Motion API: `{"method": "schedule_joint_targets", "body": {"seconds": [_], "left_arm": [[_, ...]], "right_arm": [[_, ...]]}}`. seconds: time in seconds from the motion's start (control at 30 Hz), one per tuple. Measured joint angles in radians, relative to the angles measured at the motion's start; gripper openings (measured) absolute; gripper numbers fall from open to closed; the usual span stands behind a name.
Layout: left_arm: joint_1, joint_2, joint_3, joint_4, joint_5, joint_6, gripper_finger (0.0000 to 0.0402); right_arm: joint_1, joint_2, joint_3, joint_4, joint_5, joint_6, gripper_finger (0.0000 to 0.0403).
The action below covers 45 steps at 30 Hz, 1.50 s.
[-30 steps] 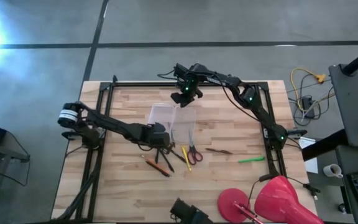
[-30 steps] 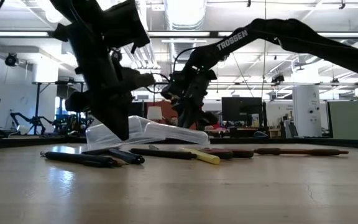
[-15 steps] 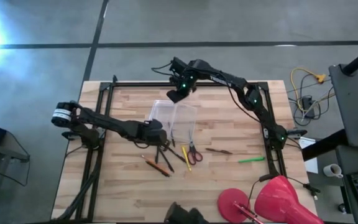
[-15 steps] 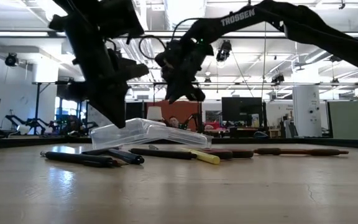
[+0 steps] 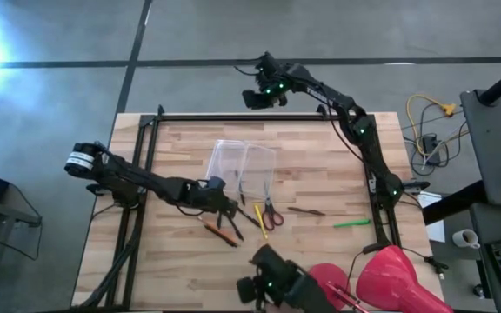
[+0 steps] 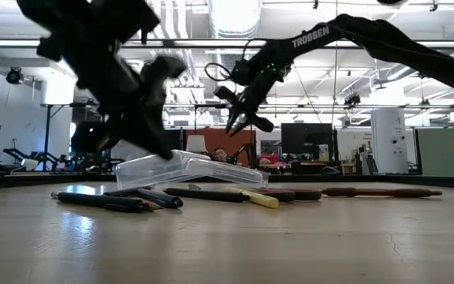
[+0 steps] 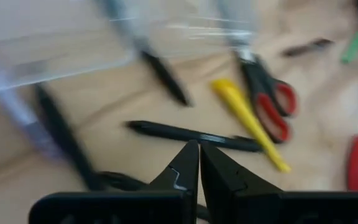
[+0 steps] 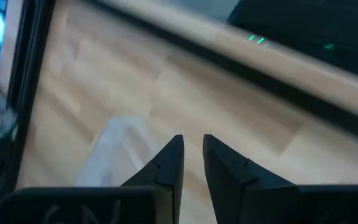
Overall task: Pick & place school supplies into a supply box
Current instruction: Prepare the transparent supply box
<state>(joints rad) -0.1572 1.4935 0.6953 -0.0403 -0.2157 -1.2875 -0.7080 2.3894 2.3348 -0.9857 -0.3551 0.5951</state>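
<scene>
The supply box (image 5: 243, 165) is a clear case lying open on the wooden table, also in the low view (image 6: 184, 167). Near of it lie the school supplies: red-handled scissors (image 5: 270, 214) (image 7: 269, 102), a yellow pen (image 5: 259, 219) (image 7: 247, 121), black pens (image 5: 233, 222) (image 7: 191, 134), an orange pencil (image 5: 220, 233), a brown pencil (image 5: 307, 210) and a green pen (image 5: 352, 223). My left gripper (image 5: 224, 207) (image 7: 199, 146) hovers shut over the black pens. My right gripper (image 5: 255, 97) (image 8: 192, 143) hangs high past the table's far edge, its fingers a narrow gap apart with nothing between them.
A red dome lamp (image 5: 381, 278) stands at the near right corner. Beside it, at the near edge, is a dark device with a green light (image 5: 272, 283). Yellow-tipped cables (image 5: 429, 122) lie off the right side. A dark frame (image 5: 146, 130) rims the table.
My right gripper has risen from the box's far side and swung out beyond the table's far edge. My left gripper has drawn a little toward the near edge and tipped, staying shut. The dark device at the near edge has come farther into view.
</scene>
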Motion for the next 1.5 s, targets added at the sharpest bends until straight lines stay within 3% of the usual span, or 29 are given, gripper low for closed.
{"method": "schedule_joint_targets", "body": {"seconds": [0.2,0.6,1.23,1.5], "left_arm": [[0.030,0.011,-0.051,0.004,0.000,-0.075,0.0000],[0.132,0.011,-0.042,-0.004,-0.045,-0.072,0.0000],[0.314,0.012,0.020,0.030,-0.025,0.159,0.0000],[0.327,0.012,0.009,0.003,-0.026,0.180,0.0000]], "right_arm": [[-0.023,0.000,-0.050,0.068,0.071,0.151,0.0054],[-0.005,0.002,-0.271,0.311,0.031,0.455,0.0054],[0.020,0.003,-0.444,0.343,-0.152,0.483,0.0054],[0.022,0.003,-0.411,0.294,-0.230,0.463,0.0054]]}}
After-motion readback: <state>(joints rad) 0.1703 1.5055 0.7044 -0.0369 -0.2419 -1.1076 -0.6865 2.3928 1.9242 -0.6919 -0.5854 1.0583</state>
